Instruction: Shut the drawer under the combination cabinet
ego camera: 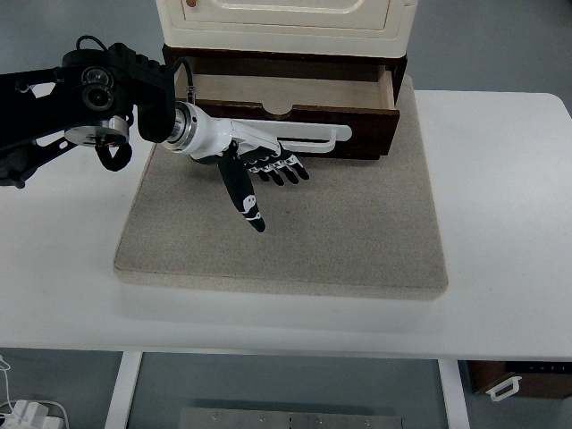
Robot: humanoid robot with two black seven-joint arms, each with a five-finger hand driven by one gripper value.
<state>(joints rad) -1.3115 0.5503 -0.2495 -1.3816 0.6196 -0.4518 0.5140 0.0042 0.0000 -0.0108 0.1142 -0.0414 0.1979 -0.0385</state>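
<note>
A cream cabinet point(286, 22) stands at the back on a dark brown base. Its wooden drawer point(295, 94) is partly pulled out, with a dark front point(371, 134) and a long white handle point(313, 136). My left hand point(268, 170) is open, fingers stretched flat and thumb pointing down. Its back lies against the drawer front and handle at the left half. The right arm is out of view.
The cabinet sits on a beige mat point(286, 232) on the white table point(500, 223). The table's near edge runs along the bottom. A dark box point(518, 380) shows under the table at the lower right.
</note>
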